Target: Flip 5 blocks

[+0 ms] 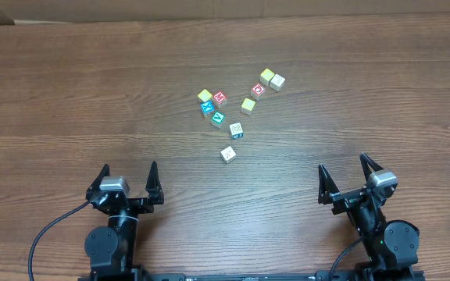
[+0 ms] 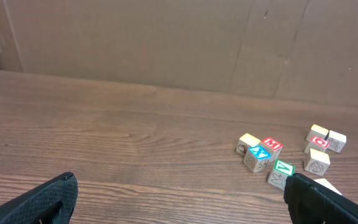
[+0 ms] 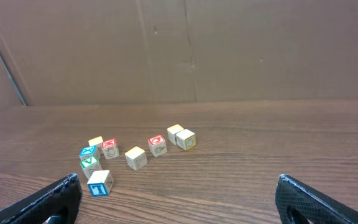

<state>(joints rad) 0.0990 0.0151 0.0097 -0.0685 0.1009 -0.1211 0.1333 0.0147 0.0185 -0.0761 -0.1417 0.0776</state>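
1. Ten blocks (image 1: 248,104) lie clustered around a green V cube (image 1: 218,119), with one pale cube (image 1: 227,154) apart, nearer us.
2. We see the left gripper (image 1: 129,165) and right gripper (image 1: 342,161) nearer still than the V cube, jaws fully spread, holding nothing.
3. Open tabletop (image 1: 69,94) lies between the V cube and the grippers.

The table (image 1: 69,86) is dark brown wood grain, and ten small alphabet blocks lie on it around its middle, away from every edge. On the left of the group a yellow-topped block (image 1: 205,95), a red "M" block (image 1: 220,98), a blue block (image 1: 207,108) and a green "V" block (image 1: 219,119) sit close together. A blue-sided pale block (image 1: 237,130) lies just nearer us than them, and a lone pale block (image 1: 227,154) lies apart, nearest the near edge. Toward the right edge lie a yellow block (image 1: 248,104) and a red "O" block (image 1: 258,90). Closest to the far edge, a yellow-faced block (image 1: 266,76) touches a pale printed block (image 1: 277,82).
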